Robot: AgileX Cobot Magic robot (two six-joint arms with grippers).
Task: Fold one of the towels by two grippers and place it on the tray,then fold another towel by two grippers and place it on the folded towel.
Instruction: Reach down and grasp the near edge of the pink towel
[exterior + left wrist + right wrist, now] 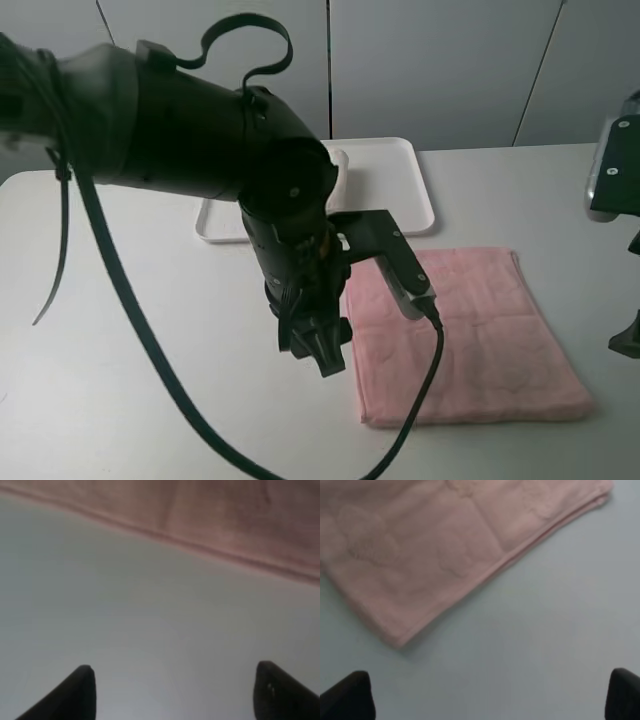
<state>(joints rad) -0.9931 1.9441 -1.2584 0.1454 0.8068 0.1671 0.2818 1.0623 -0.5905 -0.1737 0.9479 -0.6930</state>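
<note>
The pale pink towel (470,340) lies flat on the table at the front right. My left gripper (320,352) hangs just beside its left edge, over bare table. In the left wrist view the left gripper (175,695) is open and empty, with the pink towel (210,515) edge just beyond it. In the right wrist view the right gripper (487,697) is open and empty above the table, short of a corner of the pink towel (435,555). The white tray (400,180) sits at the back. A sliver of the cream towel (337,160) shows on it behind my left arm.
My bulky left arm (200,130) and its cable (420,400) cross the middle of the exterior view and hide much of the tray. Parts of the right arm (618,170) show at the right edge. The white table (120,380) spreads out to the left.
</note>
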